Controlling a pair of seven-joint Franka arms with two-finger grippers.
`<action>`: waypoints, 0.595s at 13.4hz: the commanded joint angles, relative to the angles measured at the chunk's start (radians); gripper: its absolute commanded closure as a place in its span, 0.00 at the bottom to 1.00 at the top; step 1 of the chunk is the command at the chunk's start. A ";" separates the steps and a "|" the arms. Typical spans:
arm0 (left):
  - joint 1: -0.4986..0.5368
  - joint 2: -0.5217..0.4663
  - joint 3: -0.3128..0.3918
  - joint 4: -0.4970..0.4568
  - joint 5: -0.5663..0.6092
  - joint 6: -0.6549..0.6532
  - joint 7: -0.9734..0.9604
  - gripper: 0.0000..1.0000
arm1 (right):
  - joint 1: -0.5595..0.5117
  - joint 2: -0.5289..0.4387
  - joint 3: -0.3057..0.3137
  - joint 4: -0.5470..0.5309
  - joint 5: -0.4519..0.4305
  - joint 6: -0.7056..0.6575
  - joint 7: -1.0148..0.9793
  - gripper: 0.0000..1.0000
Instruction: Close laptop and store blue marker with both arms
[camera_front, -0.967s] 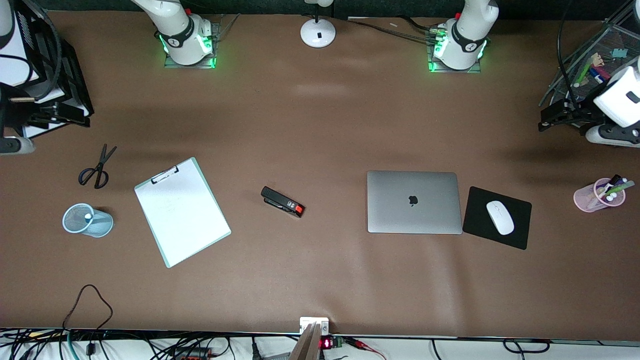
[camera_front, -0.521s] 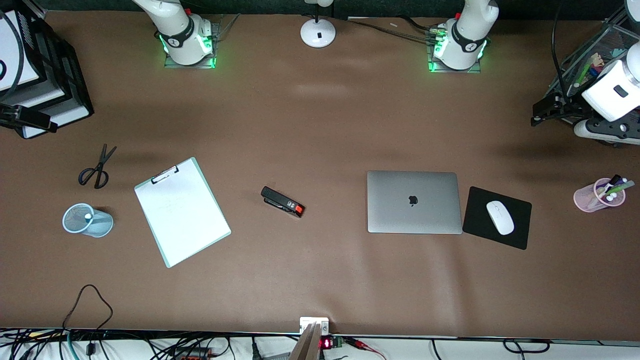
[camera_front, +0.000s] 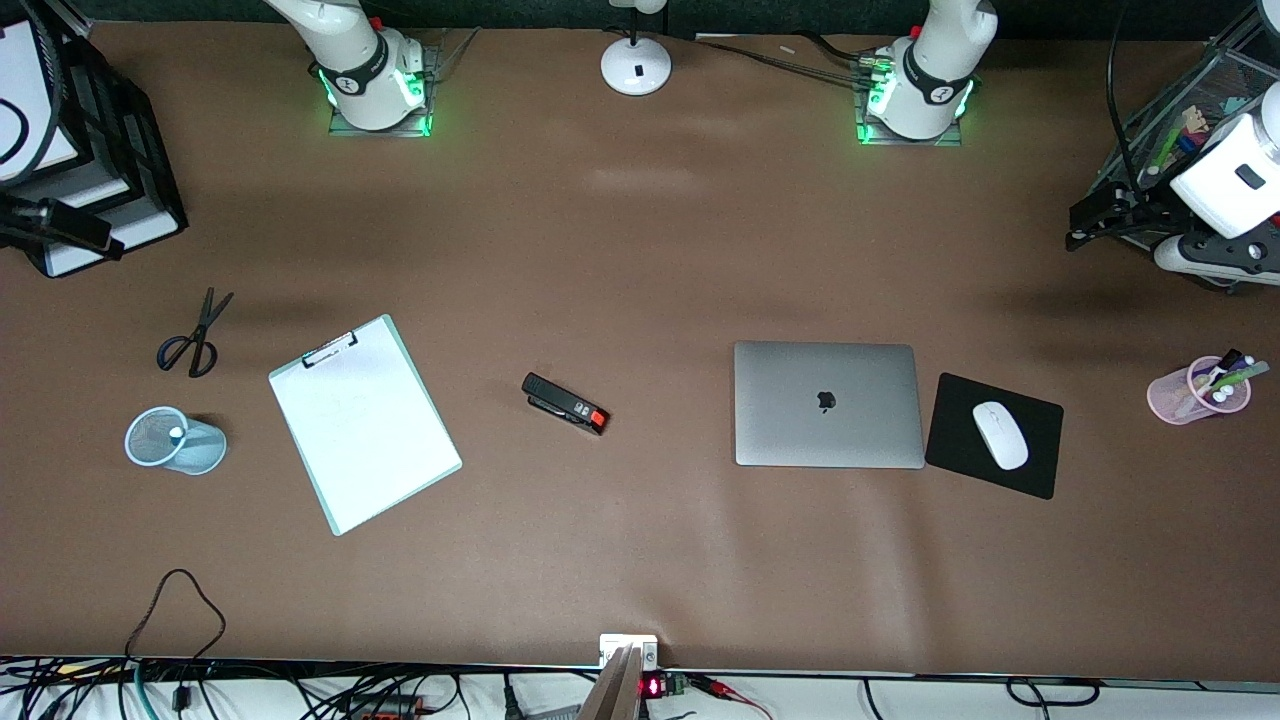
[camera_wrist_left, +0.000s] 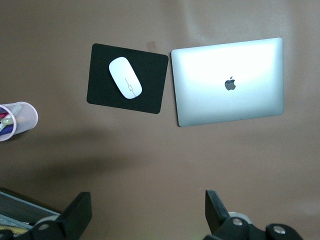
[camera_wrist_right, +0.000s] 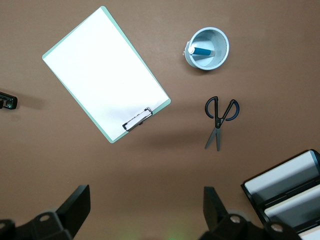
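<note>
Lying in light-blue mesh cup (camera_wrist_right: 207, 48): blue marker (camera_wrist_right: 201, 51).

Robot lab staged as an office: brown desk (camera_front: 640, 250), two bolted arm bases, laptop (camera_front: 828, 404), mouse (camera_front: 1000, 435), clipboard (camera_front: 364, 424), stapler (camera_front: 565, 403), scissors (camera_front: 195, 335), loose cables.

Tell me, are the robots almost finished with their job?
It looks finished. The laptop lies shut beside the mouse pad. The blue marker sits in the pale blue cup near the scissors. Nothing is in hand: the left gripper and right gripper hang open and empty above the table's ends. Nothing appears left.
</note>
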 joint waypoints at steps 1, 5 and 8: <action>-0.006 0.020 -0.005 0.042 0.016 -0.017 -0.006 0.00 | 0.000 -0.076 0.020 -0.061 -0.004 0.014 0.009 0.00; -0.004 0.021 -0.005 0.054 0.011 -0.019 0.005 0.00 | 0.000 -0.084 0.023 -0.057 0.001 0.000 0.006 0.00; -0.001 0.024 -0.005 0.056 0.010 -0.019 0.005 0.00 | 0.009 -0.067 0.023 -0.046 0.002 0.011 0.005 0.00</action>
